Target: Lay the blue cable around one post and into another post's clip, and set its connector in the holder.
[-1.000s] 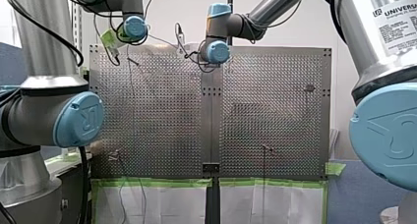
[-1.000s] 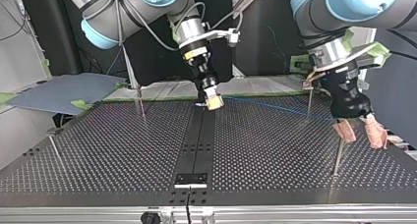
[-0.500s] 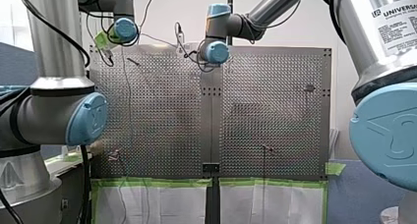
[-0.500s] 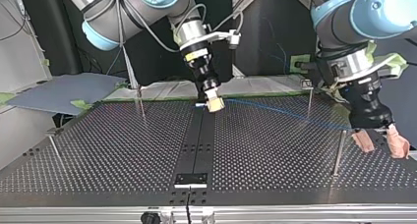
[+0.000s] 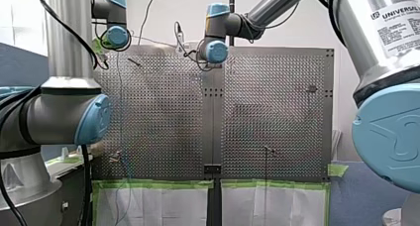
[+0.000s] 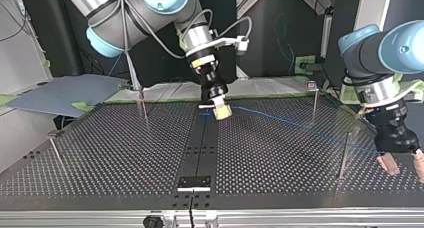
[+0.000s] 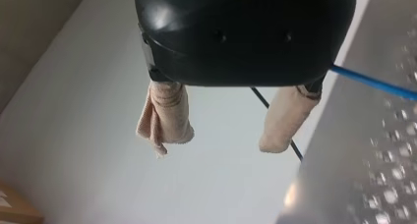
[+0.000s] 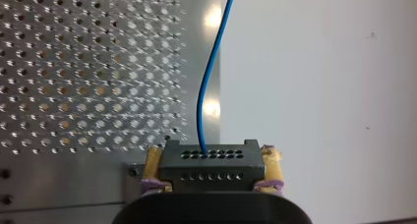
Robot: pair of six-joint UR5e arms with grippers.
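Observation:
In the top view my right gripper (image 6: 220, 111), with yellow pads, is shut on the black connector (image 8: 210, 165) above the table's far middle strip. The blue cable (image 6: 300, 124) runs from the connector across the plate toward the top view's right, passing in front of the far post (image 6: 314, 102) and reaching the near post (image 6: 344, 154). My left gripper (image 6: 403, 168) hangs open with beige pads at the plate's right edge, just past that near post, with nothing between its fingers (image 7: 164, 117). In the left wrist view the cable (image 7: 373, 84) passes beside the gripper.
A small black holder (image 6: 195, 183) sits at the near end of the middle strip. Two more thin posts (image 6: 143, 104) (image 6: 55, 149) stand on the top view's left half. Green tape lines the plate's far edge.
My left arm has swung toward the top view's right and near edge, its gripper staying open. My right gripper has barely shifted, still holding the connector.

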